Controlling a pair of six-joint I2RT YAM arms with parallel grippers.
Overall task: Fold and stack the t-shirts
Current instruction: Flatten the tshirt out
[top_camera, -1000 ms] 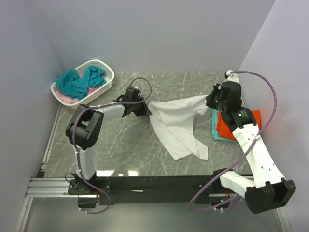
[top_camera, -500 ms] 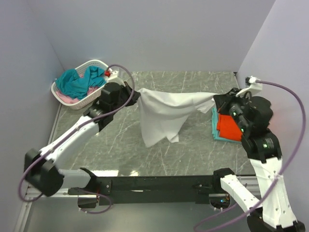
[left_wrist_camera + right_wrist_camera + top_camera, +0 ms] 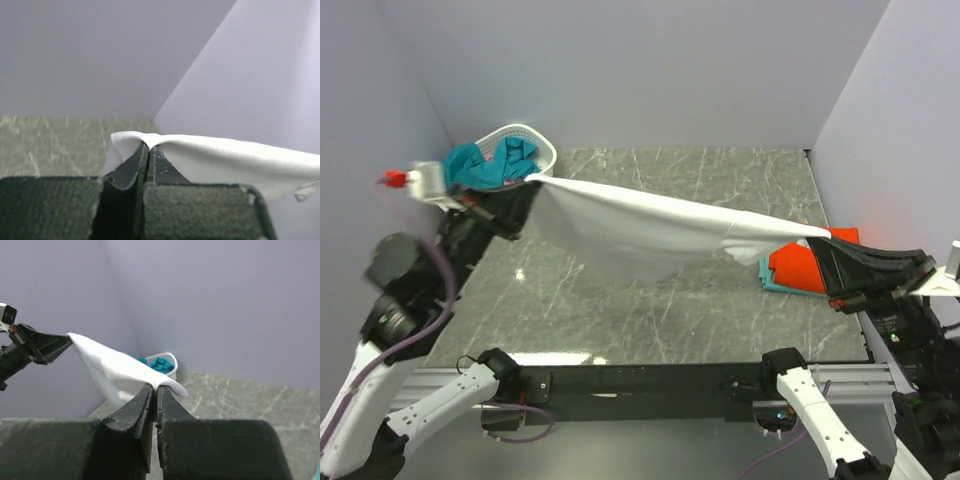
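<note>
A white t-shirt [image 3: 650, 232] hangs stretched in the air above the table, held at both ends. My left gripper [image 3: 530, 184] is shut on its left end, high near the basket; in the left wrist view the cloth [image 3: 225, 159] drapes over the closed tips [image 3: 148, 146]. My right gripper [image 3: 823, 240] is shut on the right end; the right wrist view has the shirt [image 3: 110, 365] running from its tips [image 3: 155, 387] away to the left gripper [image 3: 65, 342]. An orange-red t-shirt [image 3: 800, 266] lies folded on a teal one [image 3: 776, 284] at the table's right.
A white perforated basket [image 3: 535, 138] at the back left holds teal t-shirts [image 3: 480, 165]; the right wrist view also catches this basket [image 3: 167, 359]. Purple walls close in the marble table [image 3: 650, 330] on three sides.
Both arms have risen and pulled apart, lifting the white t-shirt off the table and stretching it into a long sagging span. Both grippers stayed shut on it.
</note>
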